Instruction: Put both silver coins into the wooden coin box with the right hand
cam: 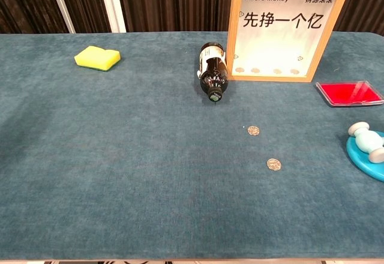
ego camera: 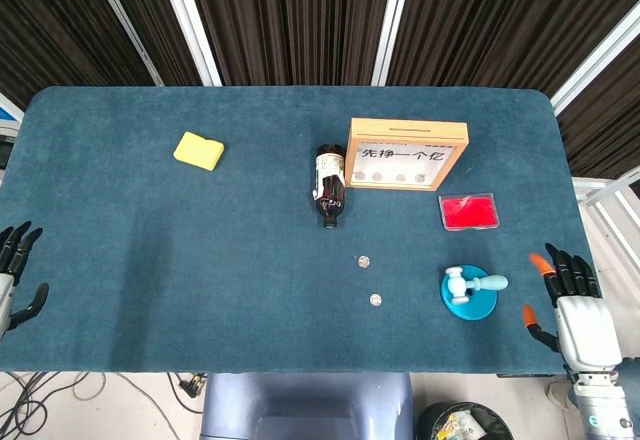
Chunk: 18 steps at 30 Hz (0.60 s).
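Two silver coins lie flat on the blue cloth: the farther coin and the nearer coin. Behind them stands the wooden coin box, upright, with a white printed front and a slot on top. My right hand hovers at the table's near right corner, fingers spread and empty, well right of the coins. At the near left edge my left hand is also spread and empty. Neither hand shows in the chest view.
A dark brown bottle lies on its side left of the box. A red flat case sits right of the box. A blue dish with a toy hammer lies between coins and right hand. A yellow sponge is far left.
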Tool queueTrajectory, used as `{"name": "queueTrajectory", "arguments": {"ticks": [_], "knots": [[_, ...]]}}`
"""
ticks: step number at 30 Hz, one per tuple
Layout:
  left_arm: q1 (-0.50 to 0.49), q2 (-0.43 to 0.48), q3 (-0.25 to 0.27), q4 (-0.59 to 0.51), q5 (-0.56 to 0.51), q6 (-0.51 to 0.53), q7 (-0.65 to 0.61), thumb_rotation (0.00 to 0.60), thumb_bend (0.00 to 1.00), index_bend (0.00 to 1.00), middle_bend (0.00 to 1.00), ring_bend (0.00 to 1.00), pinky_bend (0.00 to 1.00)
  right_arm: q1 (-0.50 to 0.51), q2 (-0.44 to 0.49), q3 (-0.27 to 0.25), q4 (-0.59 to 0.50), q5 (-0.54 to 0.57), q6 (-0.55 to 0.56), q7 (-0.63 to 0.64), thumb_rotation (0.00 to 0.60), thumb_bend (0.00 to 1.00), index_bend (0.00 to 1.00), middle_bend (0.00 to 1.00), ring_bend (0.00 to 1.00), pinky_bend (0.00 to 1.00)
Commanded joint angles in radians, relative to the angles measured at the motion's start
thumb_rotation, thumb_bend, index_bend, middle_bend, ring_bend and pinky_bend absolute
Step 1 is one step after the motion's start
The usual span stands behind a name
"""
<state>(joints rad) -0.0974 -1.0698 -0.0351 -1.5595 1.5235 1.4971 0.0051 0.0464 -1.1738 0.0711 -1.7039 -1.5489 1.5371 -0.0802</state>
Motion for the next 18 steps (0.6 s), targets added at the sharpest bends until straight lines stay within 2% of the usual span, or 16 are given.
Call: {"name": "queueTrajectory", "arguments": {"ticks": [1, 6, 12, 18], "knots": [[0.001, 0.0, -0.001, -0.003, -0.004, 0.0, -0.002, 0.6, 0.4, 0.04, 0.0, 0.0, 0.0, 0.017, -0.016, -0.002, 0.023, -0.022, -0.01, -0.001, 0.6, 0.47, 0.2, 0.0, 0.0, 0.0], [0.001, 0.002, -0.003, -0.01, -0.016, -0.009, 0.001, 0.6, 0.4, 0.04, 0.0, 0.0, 0.0, 0.078, -0.04, 0.016, 0.037, -0.008, -0.098, -0.04, 0.6, 0.47, 0.2, 0.0, 0.0, 0.0], [0.002, 0.002, -0.005, -0.015, -0.024, -0.012, -0.003, 0.6, 0.4, 0.04, 0.0, 0.0, 0.0, 0.17, -0.079, 0.032, 0.004, 0.063, -0.265, -0.105, 0.6, 0.47, 0.22, 0.0, 0.0, 0.0], [0.001, 0.006, -0.004, -0.017, -0.028, -0.017, -0.012, 0.6, 0.4, 0.04, 0.0, 0.0, 0.0, 0.243, -0.157, 0.065, 0.018, 0.117, -0.345, -0.179, 0.6, 0.47, 0.23, 0.0, 0.0, 0.0]]}}
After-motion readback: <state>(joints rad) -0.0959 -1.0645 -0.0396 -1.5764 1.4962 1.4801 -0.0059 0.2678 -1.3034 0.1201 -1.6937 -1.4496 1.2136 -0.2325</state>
